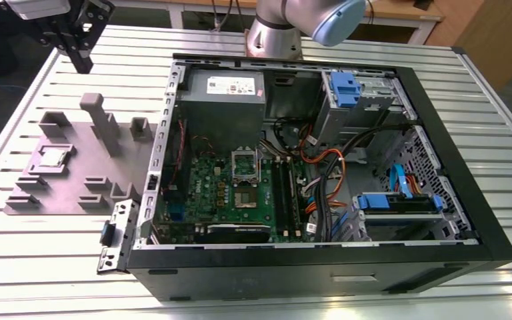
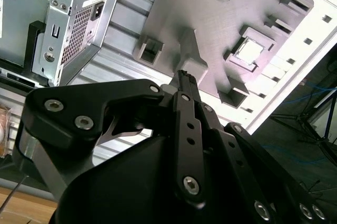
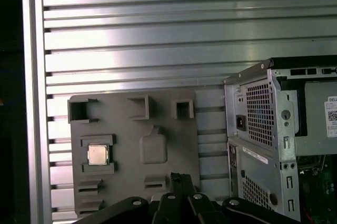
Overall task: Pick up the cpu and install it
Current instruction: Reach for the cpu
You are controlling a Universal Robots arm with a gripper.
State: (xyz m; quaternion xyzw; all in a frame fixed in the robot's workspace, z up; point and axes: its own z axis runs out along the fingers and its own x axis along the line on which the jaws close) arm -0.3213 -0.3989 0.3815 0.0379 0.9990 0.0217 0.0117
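The cpu point(image 1: 54, 157), a small silvery square chip, lies flat in a recess of the grey tray point(image 1: 71, 185) at the exterior view's left. It also appears in both wrist views point(image 2: 250, 51) point(image 3: 98, 154). My gripper point(image 1: 85, 65) hangs high above the table behind the tray, well clear of the chip. Its black fingers point(image 2: 185, 77) are shut together with nothing between them, as the first wrist view point(image 3: 176, 177) also shows. The green motherboard point(image 1: 229, 200) with its silver socket frame point(image 1: 245, 175) lies inside the open computer case point(image 1: 441, 143).
The tray carries several raised blocks and a tall post point(image 1: 102, 127). The case holds a power supply point(image 1: 225, 93), cables point(image 1: 327, 173) and blue drive brackets point(image 1: 397, 200). Everything sits on a slatted metal table point(image 1: 25, 253).
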